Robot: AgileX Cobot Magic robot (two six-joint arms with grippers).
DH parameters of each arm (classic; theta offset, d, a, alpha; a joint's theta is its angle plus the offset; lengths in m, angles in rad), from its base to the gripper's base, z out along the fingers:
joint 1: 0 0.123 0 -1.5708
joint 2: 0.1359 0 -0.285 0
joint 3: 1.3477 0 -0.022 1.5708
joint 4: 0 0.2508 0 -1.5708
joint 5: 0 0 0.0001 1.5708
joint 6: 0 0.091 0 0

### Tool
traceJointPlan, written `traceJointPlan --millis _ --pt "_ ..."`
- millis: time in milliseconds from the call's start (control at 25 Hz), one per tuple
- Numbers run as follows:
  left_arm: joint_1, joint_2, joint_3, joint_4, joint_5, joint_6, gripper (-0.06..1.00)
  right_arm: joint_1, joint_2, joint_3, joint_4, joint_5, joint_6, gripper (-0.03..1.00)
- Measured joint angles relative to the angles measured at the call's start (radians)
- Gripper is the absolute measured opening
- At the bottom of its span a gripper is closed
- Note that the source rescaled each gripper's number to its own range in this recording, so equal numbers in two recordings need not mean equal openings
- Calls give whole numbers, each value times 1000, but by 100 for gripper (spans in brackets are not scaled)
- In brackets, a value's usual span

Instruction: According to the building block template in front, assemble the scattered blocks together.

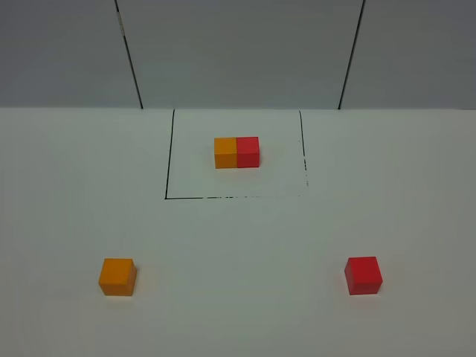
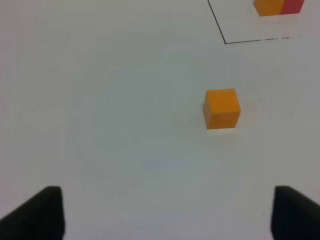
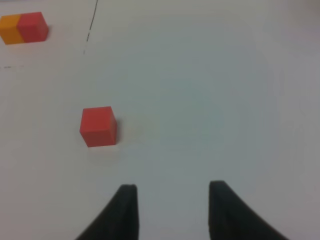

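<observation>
Orange cube (image 1: pixel 117 276) at eight o'clock, red cube (image 1: pixel 364 274) at four, both ungrasped; left gripper (image 2: pixel 167 200), jaws apart, and right gripper (image 3: pixel 172 192), jaws shut, should reach them next.

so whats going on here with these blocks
Nothing is being handled yet. The joined orange-red template sits inside the black outline at the back of the table. The loose orange cube lies front left and the loose red cube front right, far apart. The left gripper faces the orange one and the right gripper the red one. The left has its fingers apart and the right has them shut, both empty, short of the cubes.
</observation>
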Motion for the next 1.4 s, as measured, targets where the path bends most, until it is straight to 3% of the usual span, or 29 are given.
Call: traceJointPlan --millis 80,160,440,720,960,1120,1240,1400 --pt "0 32 0 0 -1 -10 96 0 0 0 0 0 0 0" --pt "0 86 -9 -1 -7 -27 100 0 0 0 0 0 0 0" --pt "0 495 -167 -76 -34 -41 100 0 0 0 0 0 0 0" --pt "-4 1083 -399 -126 -79 5 99 0 0 0 0 0 0 0" --pt "-130 1494 -570 -112 -112 -32 96 0 0 0 0 0 0 0" --pt "-236 1682 -624 -34 -149 -130 94 0 0 0 0 0 0 0" --pt "-252 1767 -622 3 -151 -204 93 0 0 0 0 0 0 0" --pt "-252 1811 -584 -23 -217 -227 92 0 0 0 0 0 0 0"
